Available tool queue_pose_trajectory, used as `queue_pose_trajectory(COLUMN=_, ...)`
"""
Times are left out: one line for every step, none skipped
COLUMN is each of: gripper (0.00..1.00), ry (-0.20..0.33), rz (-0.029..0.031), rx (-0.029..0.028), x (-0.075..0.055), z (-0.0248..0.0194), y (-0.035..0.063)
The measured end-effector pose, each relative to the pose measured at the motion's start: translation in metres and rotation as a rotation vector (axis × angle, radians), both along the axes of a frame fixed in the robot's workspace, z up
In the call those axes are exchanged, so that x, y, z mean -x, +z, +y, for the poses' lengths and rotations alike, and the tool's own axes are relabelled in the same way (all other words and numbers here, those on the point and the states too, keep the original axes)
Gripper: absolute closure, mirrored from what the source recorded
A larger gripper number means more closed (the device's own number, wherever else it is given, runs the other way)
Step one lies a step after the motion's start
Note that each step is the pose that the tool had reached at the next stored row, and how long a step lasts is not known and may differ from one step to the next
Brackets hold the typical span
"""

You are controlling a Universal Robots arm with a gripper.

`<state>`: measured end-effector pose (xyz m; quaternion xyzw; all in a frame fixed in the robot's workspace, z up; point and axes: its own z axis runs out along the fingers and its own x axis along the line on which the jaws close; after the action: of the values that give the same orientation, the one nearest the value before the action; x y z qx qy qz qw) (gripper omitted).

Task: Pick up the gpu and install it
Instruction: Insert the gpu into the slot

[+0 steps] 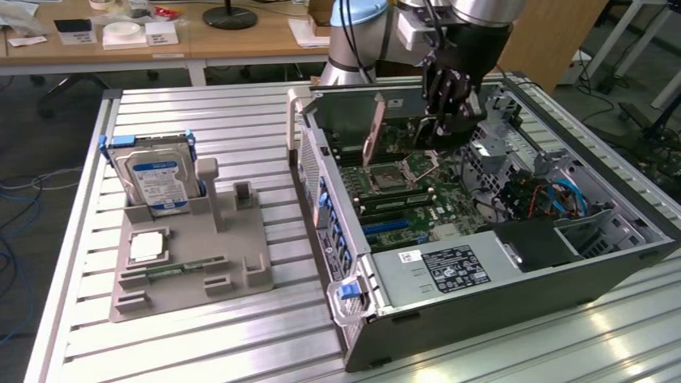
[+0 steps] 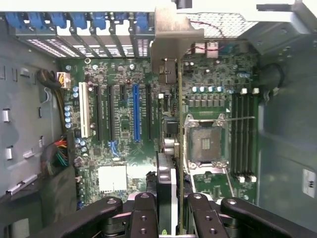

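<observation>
I see the slatted metal table (image 1: 191, 351) carrying everything, and on the exterior view's right half of it sits the open computer case (image 1: 596, 271), lying on its side with its interior facing up. Inside it I can make out the green motherboard (image 2: 124, 148), with its blue expansion slot (image 2: 135, 111), white slot (image 2: 83, 110), the bare processor socket (image 2: 204, 144) and the memory slots (image 2: 242, 136) beside that socket.

The arm (image 1: 468, 12) comes down from the far side into the case. At its end, the hand (image 1: 445, 120) is low over the motherboard, and from the wrist view I see its dark fingers (image 2: 143, 215) closed in on the gpu (image 2: 167, 178), which they grip on edge between them. The gpu hangs upright above the board, in the strip between the expansion slots and the processor socket, with its pale metal bracket (image 2: 168, 54) reaching to the rear wall of the case. I cannot tell whether its lower edge touches the board.

On the exterior view's left of the table I see a grey parts holder (image 1: 186, 255), well apart from the case. A hard drive (image 1: 158, 179) with a blue-white label stands upright in it, and a memory stick (image 1: 181, 269) lies near its front.
</observation>
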<state>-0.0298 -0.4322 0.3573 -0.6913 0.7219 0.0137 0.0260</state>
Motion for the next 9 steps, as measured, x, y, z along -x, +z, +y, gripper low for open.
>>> queue_pose_trajectory(gripper=0.72, ry=0.000, rz=0.0002, rx=0.0001, x=0.000, z=-0.0019, y=-0.0016)
queue_pose_trajectory(gripper=0.72, ry=0.001, rz=0.0000, rx=-0.0003, x=0.001, z=-0.0028, y=-0.0035)
queue_pose_trajectory(gripper=0.72, ry=0.001, rz=0.0002, rx=-0.0001, x=0.002, z=-0.0031, y=-0.0053)
queue_pose_trajectory(gripper=0.72, ry=0.001, rz=0.0004, rx=0.0000, x=0.004, z=-0.0031, y=-0.0070)
queue_pose_trajectory(gripper=0.72, ry=0.001, rz=0.0003, rx=0.0000, x=0.006, z=-0.0031, y=-0.0088)
queue_pose_trajectory(gripper=0.72, ry=0.001, rz=0.0003, rx=-0.0001, x=0.008, z=-0.0031, y=-0.0107)
queue_pose_trajectory(gripper=0.72, ry=0.001, rz=0.0004, rx=-0.0001, x=0.010, z=-0.0031, y=-0.0125)
queue_pose_trajectory(gripper=0.72, ry=0.001, rz=0.0007, rx=0.0002, x=0.010, z=-0.0035, y=-0.0142)
queue_pose_trajectory(gripper=0.72, ry=0.002, rz=0.0008, rx=0.0001, x=0.010, z=-0.0054, y=-0.0159)
